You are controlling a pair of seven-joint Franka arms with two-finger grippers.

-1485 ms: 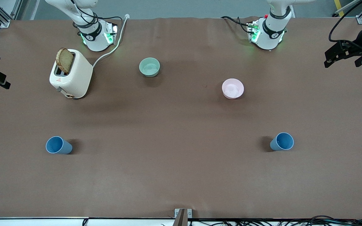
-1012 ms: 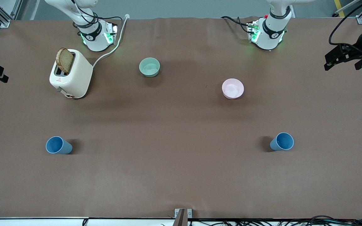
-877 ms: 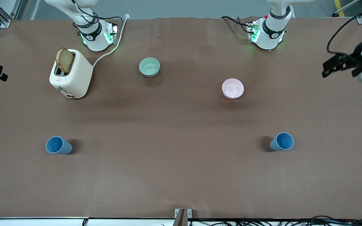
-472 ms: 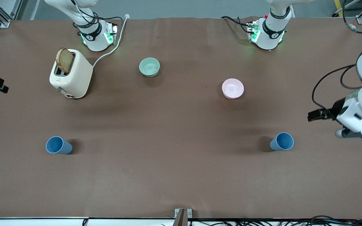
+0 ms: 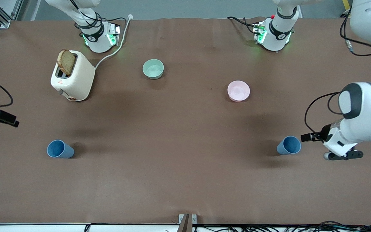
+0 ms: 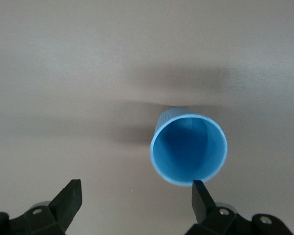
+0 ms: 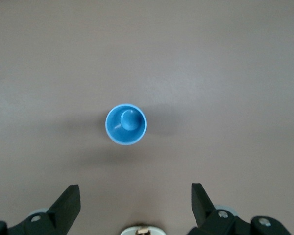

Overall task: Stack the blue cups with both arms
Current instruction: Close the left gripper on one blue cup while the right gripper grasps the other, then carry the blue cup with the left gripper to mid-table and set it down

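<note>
Left pincer (image 6: 134, 193) agape beside blue cup (image 6: 189, 151)

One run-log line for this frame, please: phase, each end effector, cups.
phase: approach | left end effector: open, beside its blue cup | right end effector: open, above other blue cup | cups: upright, apart, unstacked

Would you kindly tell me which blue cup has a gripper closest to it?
The blue cup at the left arm's end: the open left gripper is right beside it, while the other cup stands apart from the right gripper.

Both tools (image 6: 134, 196) (image 7: 135, 198) open, aloft
</note>
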